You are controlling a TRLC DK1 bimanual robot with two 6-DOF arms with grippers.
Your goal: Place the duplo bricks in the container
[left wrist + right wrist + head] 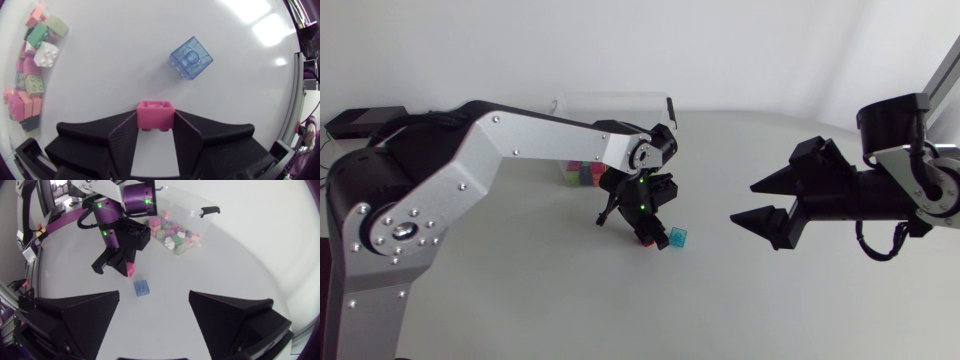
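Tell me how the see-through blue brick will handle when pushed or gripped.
The blue brick looks like rigid, hollow plastic: probably stiff and light. It sits flat on the smooth table, so a push would likely slide it, not tip it. Its flat glossy walls should suit gripping but might slip.

Robotics lab bench. Plain white tabletop (540,310), with the left arm (520,150) and right arm (910,185) coming in from its sides. A clear container (615,100) of duplo bricks (172,235) sits on it.

Head overhead; wrists, seemingly low, share blue brick (191,57).
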